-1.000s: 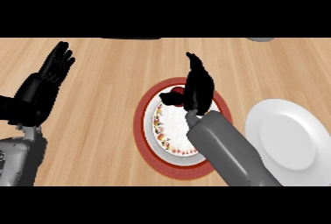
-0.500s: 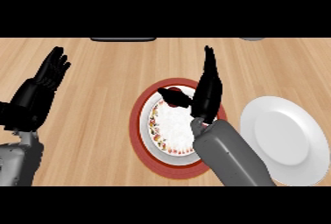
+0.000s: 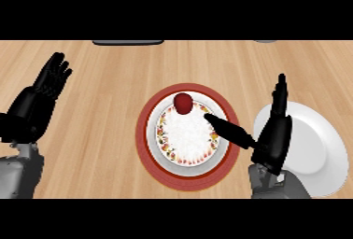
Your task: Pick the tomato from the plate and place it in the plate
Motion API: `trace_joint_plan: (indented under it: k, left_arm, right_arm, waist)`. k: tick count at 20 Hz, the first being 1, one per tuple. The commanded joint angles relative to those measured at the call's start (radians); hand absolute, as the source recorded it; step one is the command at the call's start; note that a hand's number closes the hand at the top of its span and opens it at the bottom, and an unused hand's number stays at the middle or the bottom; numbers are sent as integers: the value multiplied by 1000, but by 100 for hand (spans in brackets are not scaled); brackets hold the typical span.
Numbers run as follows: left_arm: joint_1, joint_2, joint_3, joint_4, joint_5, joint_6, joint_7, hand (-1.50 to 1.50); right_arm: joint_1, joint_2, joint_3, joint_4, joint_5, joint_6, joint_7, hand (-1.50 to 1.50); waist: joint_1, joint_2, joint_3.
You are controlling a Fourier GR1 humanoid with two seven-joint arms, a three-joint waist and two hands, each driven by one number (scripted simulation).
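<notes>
The right hand stands at the right of the frame with its fingers straight and pointing toward the top, the thumb stretched out left over the rim of the red-rimmed plate; it holds nothing. The tomato sits on that plate's upper part, near the thumb tip but apart from it. Behind the hand, at the frame's right edge, lies the white plate (partly covered by the hand and forearm). The left hand rests open at the left edge, fingers up. Bare wooden counter lies between the left hand and the red-rimmed plate.
</notes>
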Motion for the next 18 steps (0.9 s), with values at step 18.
trace_joint_plan:
  k: [18]
  left_arm:
    - [41, -45, -7, -42, -43, -7, 7, 0]
  right_arm:
    - [758, -325, -170, -453, -496, 73, -606, -150]
  waist:
    - [5, 3, 0]
